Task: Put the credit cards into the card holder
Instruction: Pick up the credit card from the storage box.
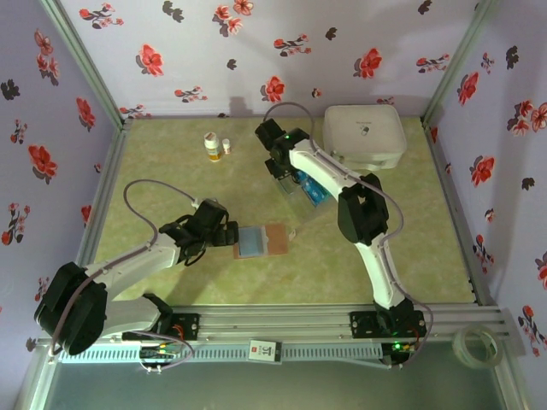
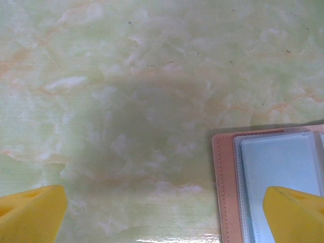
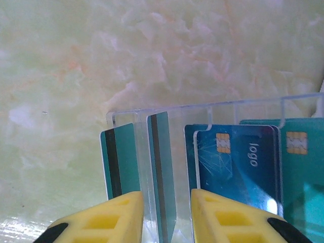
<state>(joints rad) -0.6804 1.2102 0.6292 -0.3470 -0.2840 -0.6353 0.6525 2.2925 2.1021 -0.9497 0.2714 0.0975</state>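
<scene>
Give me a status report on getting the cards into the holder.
Done: the card holder lies open, something pale blue in its sleeve, possibly a card. In hand: the right gripper straddles one teal card standing in the clear tray, not clamped yet. Remaining: the other cards there. The left gripper hovers open by the holder.

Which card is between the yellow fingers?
The teal card standing stripe-side out between the fingers of the right gripper. Another striped one stands left of them; the chip cards stand to the right.

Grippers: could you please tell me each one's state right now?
Left gripper: open, empty.
Right gripper: straddling an upright credit card; grip cannot be told.
</scene>
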